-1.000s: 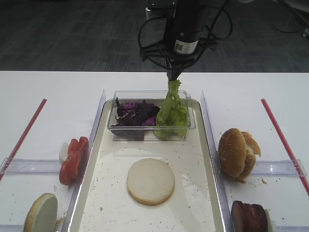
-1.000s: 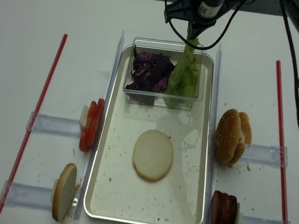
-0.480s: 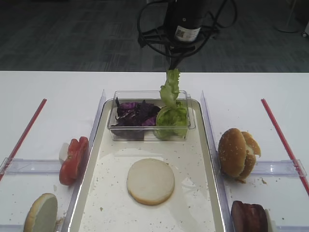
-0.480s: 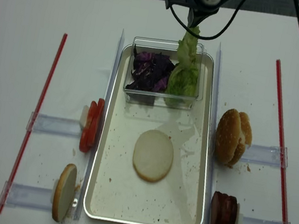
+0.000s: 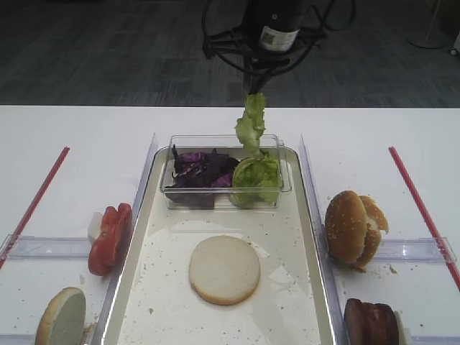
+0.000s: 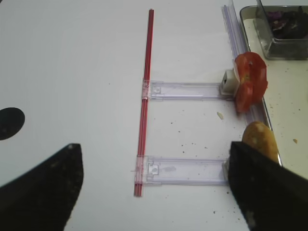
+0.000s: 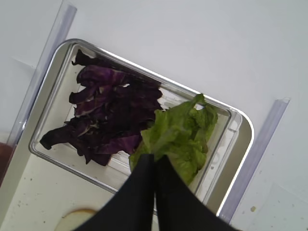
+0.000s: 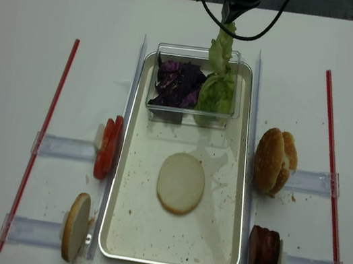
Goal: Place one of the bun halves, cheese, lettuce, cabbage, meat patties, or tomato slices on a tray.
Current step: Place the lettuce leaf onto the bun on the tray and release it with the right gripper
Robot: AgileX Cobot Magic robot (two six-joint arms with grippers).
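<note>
Lettuce leaf (image 5: pixel 251 123) hangs pinched in my right gripper (image 5: pixel 254 85), jaws closed on its top, at upper centre of the high view above the clear tub (image 5: pixel 224 188). The tub sits at the far end of the tray (image 5: pixel 316 273) and holds purple cabbage (image 5: pixel 201 169) on its left and more lettuce (image 5: pixel 256 175) on its right. One bun half (image 5: pixel 224 269) lies cut face up mid-tray. Left of the tray stand tomato slices (image 5: pixel 110 238) and another bun half (image 5: pixel 62 317); right of it stand stacked bun halves (image 5: pixel 353 226) and meat patties (image 5: pixel 371 322). My wrist view shows my fingers (image 7: pixel 144 192) meeting over the leaf. The left wrist view shows my left gripper (image 6: pixel 154 187) with jaws spread wide, holding nothing, by a red strip (image 6: pixel 146 96).
</note>
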